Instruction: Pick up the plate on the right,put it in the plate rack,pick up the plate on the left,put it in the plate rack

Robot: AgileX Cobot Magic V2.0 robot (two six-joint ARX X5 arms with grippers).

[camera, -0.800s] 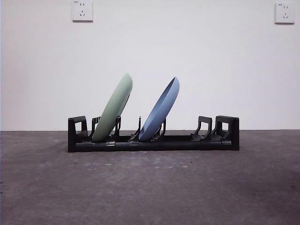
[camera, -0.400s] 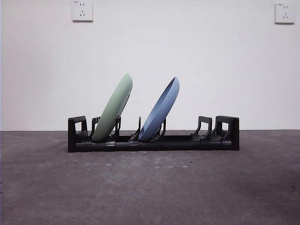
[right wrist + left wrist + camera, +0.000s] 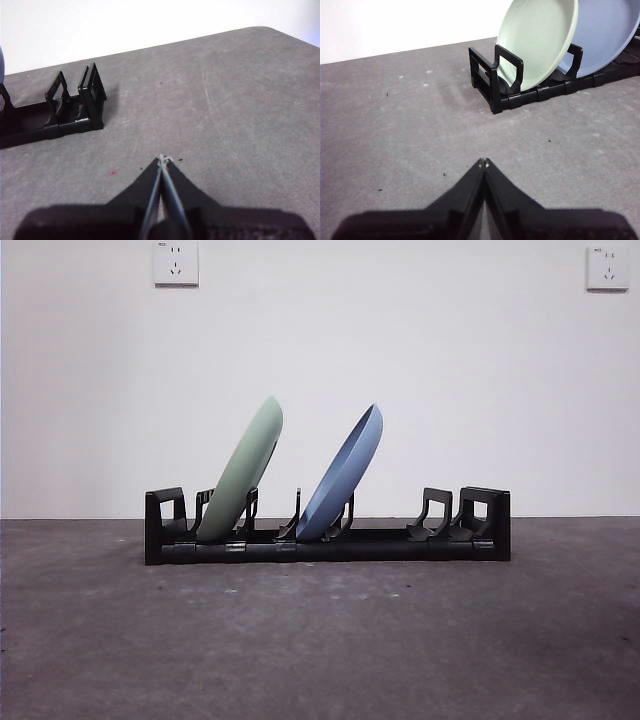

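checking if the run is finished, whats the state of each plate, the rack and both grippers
green plate: standing tilted in the plate rack, near one end
blue plate: standing tilted in the rack, next slot along from the green one
plate rack: flat on the table, holding both plates, slots at its other end free
left gripper: shut, holding nothing, away from the rack
right gripper: shut, holding nothing, away from the rack

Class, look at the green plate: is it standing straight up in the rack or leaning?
Leaning. The green plate sits in the plate rack with its top rim tilted toward the blue plate, not touching it.
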